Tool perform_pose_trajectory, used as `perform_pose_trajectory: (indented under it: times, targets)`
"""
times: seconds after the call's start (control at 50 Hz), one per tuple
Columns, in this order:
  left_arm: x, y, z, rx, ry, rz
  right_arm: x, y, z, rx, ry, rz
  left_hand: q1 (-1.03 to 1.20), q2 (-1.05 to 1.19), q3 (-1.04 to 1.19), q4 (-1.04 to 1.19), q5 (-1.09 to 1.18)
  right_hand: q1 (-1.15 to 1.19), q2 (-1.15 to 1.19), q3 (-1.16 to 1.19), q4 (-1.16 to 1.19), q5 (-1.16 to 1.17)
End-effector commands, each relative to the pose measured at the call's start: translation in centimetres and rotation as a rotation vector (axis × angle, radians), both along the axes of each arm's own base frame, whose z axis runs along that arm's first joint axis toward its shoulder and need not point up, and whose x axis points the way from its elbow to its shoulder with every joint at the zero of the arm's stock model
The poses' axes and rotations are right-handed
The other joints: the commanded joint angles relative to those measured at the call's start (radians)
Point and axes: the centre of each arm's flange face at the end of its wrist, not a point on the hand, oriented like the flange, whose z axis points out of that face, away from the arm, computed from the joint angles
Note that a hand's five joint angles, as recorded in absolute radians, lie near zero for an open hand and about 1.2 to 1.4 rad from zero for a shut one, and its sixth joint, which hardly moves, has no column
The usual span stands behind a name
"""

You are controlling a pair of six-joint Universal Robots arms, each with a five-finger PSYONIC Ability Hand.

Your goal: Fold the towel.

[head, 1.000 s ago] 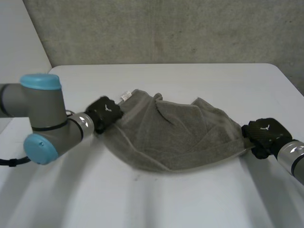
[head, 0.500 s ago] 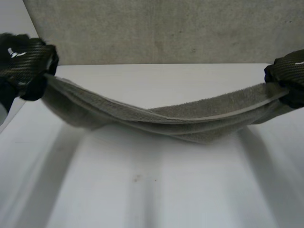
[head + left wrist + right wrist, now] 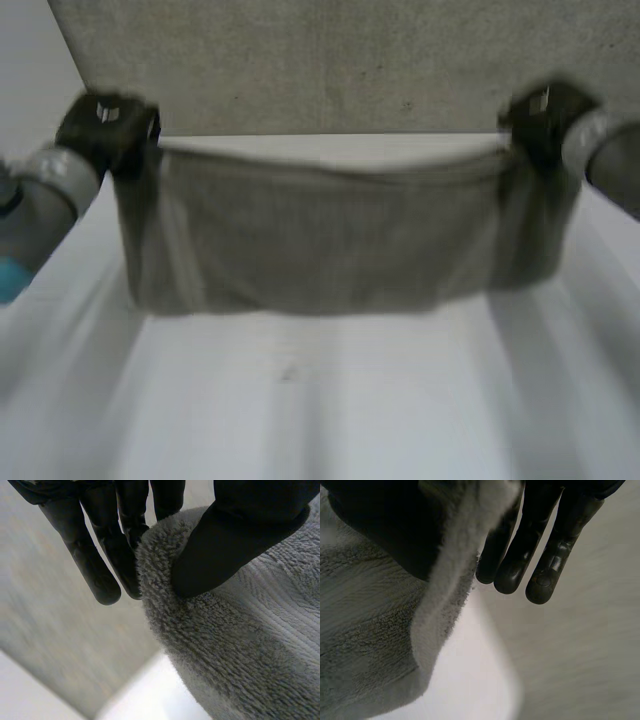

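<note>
A grey towel (image 3: 320,235) hangs spread above the white table (image 3: 330,400), stretched between my two hands. My left hand (image 3: 105,125) pinches its upper left corner. In the left wrist view the thumb (image 3: 235,535) presses the towel (image 3: 240,645) against the fingers (image 3: 100,555). My right hand (image 3: 545,115) pinches the upper right corner. The right wrist view has the towel edge (image 3: 450,590) caught between thumb and fingers (image 3: 540,555). The towel's lower edge hangs near the table surface.
A grey wall (image 3: 330,60) stands behind the table's far edge. White tabletop lies bare in front of the hanging towel.
Both hands have risen from the table and moved apart and away from me. The towel went from a crumpled heap to a sagging band to a hanging sheet.
</note>
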Motion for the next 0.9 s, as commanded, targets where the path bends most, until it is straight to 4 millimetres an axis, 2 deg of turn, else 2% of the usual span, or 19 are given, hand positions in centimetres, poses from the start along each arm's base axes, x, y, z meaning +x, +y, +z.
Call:
perform_pose_trajectory:
  times: [0.02, 0.08, 0.14, 0.2, 0.24, 0.26, 0.3, 0.32, 0.34, 0.36, 0.38, 0.4, 0.42, 0.46, 0.48, 0.52, 0.58, 0.68, 0.9]
  targets:
    - [-1.7, -2.7, 11.8, -0.54, 0.27, -0.035, 1.3, -0.7, 10.9, -0.619, -0.269, 0.009, 0.207, 0.179, 0.18, 0.179, 0.19, 0.427, 0.215, 0.207, 0.201, 0.231]
    - [-1.4, -2.4, 13.9, -0.634, 0.387, -0.059, 1.1, 0.1, 10.9, -0.628, -0.28, 0.018, 0.207, 0.179, 0.18, 0.179, 0.19, 0.427, 0.215, 0.207, 0.201, 0.231]
    - [-1.0, -2.5, 13.4, -0.612, 0.4, -0.051, 1.1, 0.2, 9.3, -0.562, -0.262, 0.018, 0.207, 0.179, 0.18, 0.179, 0.19, 0.427, 0.215, 0.207, 0.201, 0.231]
    - [-0.8, -2.8, 10.8, -0.513, 0.385, -0.034, 1.2, 0.3, 8.0, -0.499, -0.243, 0.019, 0.207, 0.179, 0.18, 0.179, 0.19, 0.427, 0.215, 0.207, 0.201, 0.231]
    - [-0.8, -2.6, 6.7, -0.391, 0.354, -0.02, 0.9, 0.5, 4.7, -0.341, -0.192, 0.025, 0.207, 0.179, 0.18, 0.179, 0.19, 0.427, 0.215, 0.207, 0.201, 0.231]
    - [-0.8, -2.6, 6.6, -0.39, 0.354, -0.02, 0.9, 0.5, 4.7, -0.34, -0.191, 0.025, 0.207, 0.179, 0.18, 0.179, 0.19, 0.427, 0.215, 0.207, 0.201, 0.231]
    - [-0.7, -2.4, 4.4, -0.326, 0.339, -0.011, 1.2, 1.3, 0.8, -0.165, -0.144, 0.078, 0.207, 0.179, 0.18, 0.179, 0.19, 0.427, 0.215, 0.207, 0.201, 0.231]
    - [-0.7, -2.1, 2.1, -0.258, 0.324, -0.003, 1.2, 1.3, 0.7, -0.164, -0.144, 0.078, 0.207, 0.179, 0.18, 0.179, 0.19, 0.427, 0.215, 0.207, 0.201, 0.231]
    - [-0.6, -1.6, -0.3, -0.19, 0.307, 0.005, 1.3, 1.8, -1.5, -0.076, -0.124, 0.109, 0.207, 0.179, 0.18, 0.179, 0.19, 0.427, 0.215, 0.207, 0.201, 0.231]
    - [-0.6, -1.6, -0.3, -0.19, 0.307, 0.005, 1.4, 2.3, -4.0, 0.011, -0.103, 0.133, 0.207, 0.179, 0.18, 0.179, 0.19, 0.427, 0.215, 0.207, 0.201, 0.231]
    - [-0.4, -1.0, -2.6, -0.122, 0.286, 0.015, 1.4, 2.3, -4.0, 0.012, -0.103, 0.134, 0.207, 0.179, 0.18, 0.179, 0.19, 0.427, 0.215, 0.207, 0.201, 0.231]
    - [-0.2, -0.3, -4.4, -0.069, 0.275, 0.02, 1.5, 2.8, -6.3, 0.084, -0.089, 0.151, 0.207, 0.179, 0.18, 0.179, 0.19, 0.427, 0.215, 0.207, 0.201, 0.231]
    - [-0.2, -0.3, -4.4, -0.069, 0.275, 0.02, 1.5, 2.8, -6.3, 0.085, -0.089, 0.151, 0.207, 0.179, 0.18, 0.179, 0.19, 0.427, 0.215, 0.207, 0.201, 0.231]
    - [0.0, 0.3, -6.1, -0.017, 0.264, 0.029, 1.4, 3.6, -11.3, 0.235, -0.065, 0.161, 0.207, 0.179, 0.18, 0.179, 0.19, 0.427, 0.215, 0.207, 0.201, 0.231]
    - [0.1, 0.9, -7.9, 0.036, 0.25, 0.036, 1.4, 3.6, -11.3, 0.236, -0.065, 0.161, 0.207, 0.179, 0.18, 0.179, 0.19, 0.427, 0.215, 0.207, 0.201, 0.231]
    - [0.2, 1.5, -9.6, 0.087, 0.238, 0.042, 1.2, 4.3, -15.2, 0.359, -0.037, 0.153, 0.207, 0.179, 0.18, 0.179, 0.19, 0.427, 0.215, 0.207, 0.201, 0.231]
    - [0.4, 2.4, -11.3, 0.147, 0.215, 0.051, 1.0, 4.6, -16.4, 0.402, -0.033, 0.146, 0.207, 0.179, 0.18, 0.179, 0.19, 0.427, 0.215, 0.207, 0.201, 0.231]
    - [0.8, 3.0, -11.9, 0.157, 0.177, 0.06, -0.3, 5.0, -17.6, 0.488, -0.09, 0.099, 0.207, 0.179, 0.18, 0.179, 0.19, -0.176, -0.388, -0.396, -0.401, -0.372]
    - [2.1, 3.0, -11.1, 0.13, 0.157, 0.094, -2.8, 4.4, -16.7, 0.509, -0.3, -0.008, 0.207, 0.179, 0.18, 0.179, 0.19, -0.174, -0.386, -0.394, -0.399, -0.37]
